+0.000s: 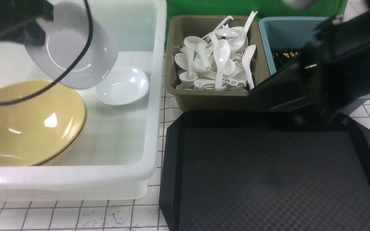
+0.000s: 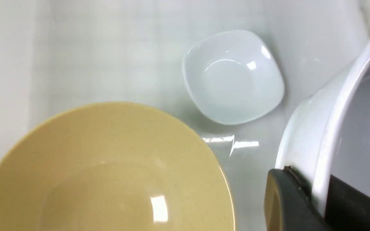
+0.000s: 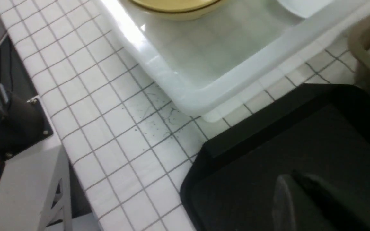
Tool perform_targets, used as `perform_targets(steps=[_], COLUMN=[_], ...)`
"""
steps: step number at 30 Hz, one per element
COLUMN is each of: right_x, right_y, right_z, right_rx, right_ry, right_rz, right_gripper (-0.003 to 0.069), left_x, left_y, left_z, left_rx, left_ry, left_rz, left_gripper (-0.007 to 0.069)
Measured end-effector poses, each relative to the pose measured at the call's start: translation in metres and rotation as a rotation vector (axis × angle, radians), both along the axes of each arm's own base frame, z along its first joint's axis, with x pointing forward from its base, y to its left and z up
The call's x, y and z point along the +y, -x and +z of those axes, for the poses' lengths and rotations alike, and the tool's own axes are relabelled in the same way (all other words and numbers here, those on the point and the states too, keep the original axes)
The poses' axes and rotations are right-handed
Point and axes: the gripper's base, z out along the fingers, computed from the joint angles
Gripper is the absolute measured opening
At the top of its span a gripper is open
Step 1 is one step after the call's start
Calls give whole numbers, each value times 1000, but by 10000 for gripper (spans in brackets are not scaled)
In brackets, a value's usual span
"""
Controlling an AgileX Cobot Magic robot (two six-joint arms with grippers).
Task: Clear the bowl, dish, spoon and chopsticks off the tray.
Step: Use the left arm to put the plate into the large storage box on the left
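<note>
- Large black diamond-textured plastic tray lies bare. The right gripper is closed with nothing visible in it, over the tray's 1 o'clock edge.
- Left gripper clamps the rim of a tilted deep white bowl. The glossy mustard-yellow bowl lies at its 7 o'clock and the small white dish at its 4 o'clock, both in the translucent white tub.
- White soup spoons fill the olive bin. Black chopsticks lie in the blue bin. The handle prints are unreadable.
</note>
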Motion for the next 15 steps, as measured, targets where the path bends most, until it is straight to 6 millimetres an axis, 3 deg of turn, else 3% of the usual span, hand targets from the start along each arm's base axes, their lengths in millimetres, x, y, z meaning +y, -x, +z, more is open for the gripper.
perform_targets(steps=[4,6,11,15], right_x=[22,33,34,31], right_y=[-1,-3,-8,-10], right_z=[-4,-10,-15,-16], right_rx=[19,34,19,-2], right_ry=[10,28,85,129], right_rz=[64,91,94,87], right_gripper=[48,48,48,48], left_x=[2,0,1,2], left_y=[-33,-60,-105,-128], left_z=[-28,-49,-93,-117], left_rx=[-22,-41,6,42], left_ry=[69,107,112,115], left_rz=[-13,-22,-27,-28], left_gripper=[4,4,4,4])
